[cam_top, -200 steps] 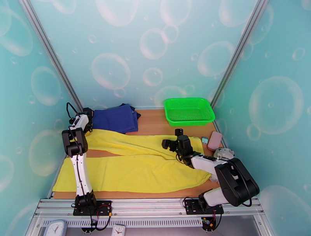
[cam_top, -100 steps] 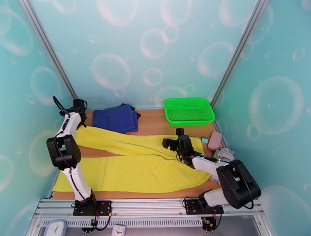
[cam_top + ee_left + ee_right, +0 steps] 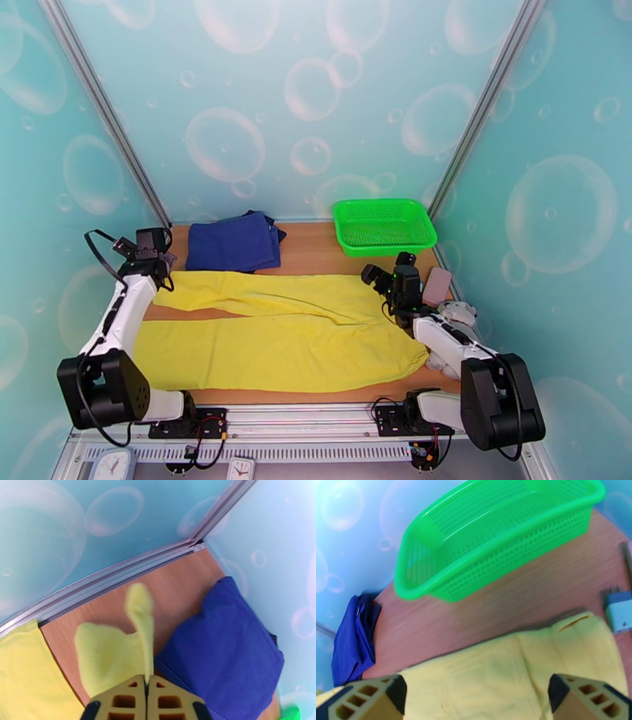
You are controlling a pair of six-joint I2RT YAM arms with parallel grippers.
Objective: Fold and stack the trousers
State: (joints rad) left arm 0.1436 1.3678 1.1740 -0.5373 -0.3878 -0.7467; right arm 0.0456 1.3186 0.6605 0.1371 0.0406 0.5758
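Observation:
The yellow trousers (image 3: 276, 339) lie spread flat over the wooden table, legs running left and waist at the right. My left gripper (image 3: 162, 264) is at the far left, shut on the hem of the far leg. In the left wrist view a fold of the yellow cloth (image 3: 138, 638) sticks up from between the closed fingers (image 3: 126, 697). My right gripper (image 3: 378, 278) hovers open over the waist's far corner. In the right wrist view its fingers (image 3: 367, 701) stand wide apart above the waistband (image 3: 537, 657), holding nothing.
Folded navy garments (image 3: 235, 241) lie at the back left, just beyond the far leg. A green basket (image 3: 385, 225) stands at the back right. A pink block (image 3: 437, 286), a small blue-and-white plug (image 3: 618, 610) and a pale object (image 3: 456, 313) sit by the right wall.
My left arm has swung out to the left, drawing the far leg's hem leftward and straighter. My right gripper has shifted right, from mid-trousers to the waist's far corner, staying open.

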